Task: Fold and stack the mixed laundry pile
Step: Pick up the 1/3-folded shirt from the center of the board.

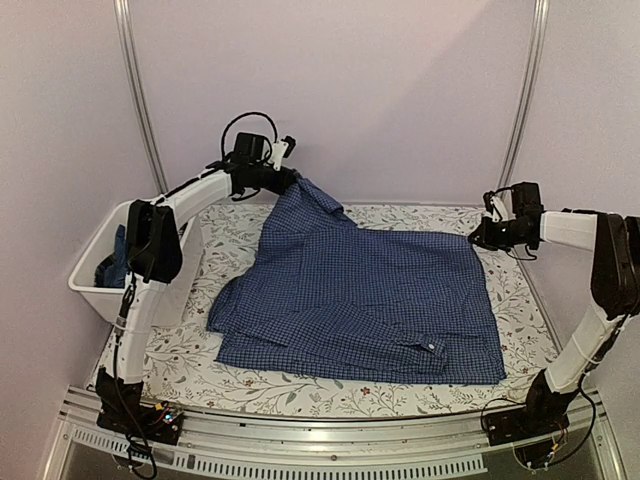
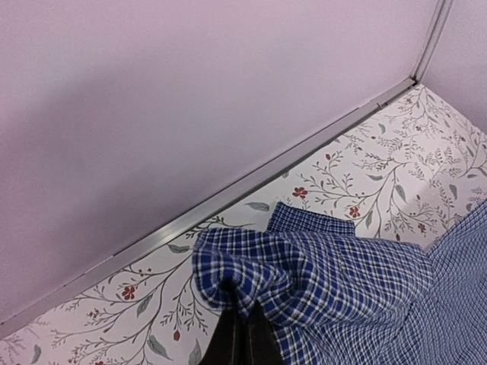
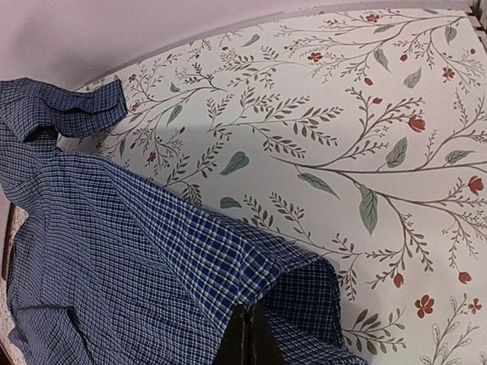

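Observation:
A blue-and-white small-check shirt (image 1: 360,300) lies spread over the middle of the table. My left gripper (image 1: 284,180) holds its far left corner lifted off the table. In the left wrist view that gripper (image 2: 242,310) is shut, with a bunched fold of the checked shirt (image 2: 342,281) pinched between its dark fingers. My right gripper (image 1: 481,236) is at the shirt's far right corner. In the right wrist view it (image 3: 249,310) is shut on a raised hem of the shirt (image 3: 114,251). Dark blue cloth (image 1: 113,268) lies in the tub at the left.
A white plastic tub (image 1: 92,285) stands at the table's left edge, next to my left arm. The floral tablecloth (image 1: 160,352) covers the table. The back wall and a metal rail (image 2: 228,201) run close behind both grippers.

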You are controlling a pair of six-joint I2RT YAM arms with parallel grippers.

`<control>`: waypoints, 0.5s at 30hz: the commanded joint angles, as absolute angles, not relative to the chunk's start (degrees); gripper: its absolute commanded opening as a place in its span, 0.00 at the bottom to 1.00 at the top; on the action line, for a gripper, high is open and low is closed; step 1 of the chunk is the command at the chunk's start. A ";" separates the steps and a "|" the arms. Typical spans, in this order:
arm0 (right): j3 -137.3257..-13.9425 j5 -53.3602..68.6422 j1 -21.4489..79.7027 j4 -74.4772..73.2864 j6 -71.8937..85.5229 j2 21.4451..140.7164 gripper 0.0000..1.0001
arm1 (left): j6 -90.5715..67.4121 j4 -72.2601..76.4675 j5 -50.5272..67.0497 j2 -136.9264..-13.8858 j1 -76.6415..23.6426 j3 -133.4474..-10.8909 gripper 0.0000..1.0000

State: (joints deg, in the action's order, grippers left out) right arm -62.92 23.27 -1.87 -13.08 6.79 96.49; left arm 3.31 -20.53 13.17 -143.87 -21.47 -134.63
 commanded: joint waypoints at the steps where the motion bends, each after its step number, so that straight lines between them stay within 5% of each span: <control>1: -61.90 25.74 -2.02 -11.61 7.40 94.16 0.00 | 10.28 -18.26 15.24 -141.54 -23.93 -133.92 0.00; 15: -56.49 27.00 -2.29 -10.66 7.28 91.36 0.00 | 20.50 -7.82 11.34 -122.06 -25.75 -101.63 0.00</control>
State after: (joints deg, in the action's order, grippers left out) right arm -58.08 25.87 -1.96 -12.36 6.85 94.32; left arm 16.38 -14.17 12.80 -128.31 -25.50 -106.41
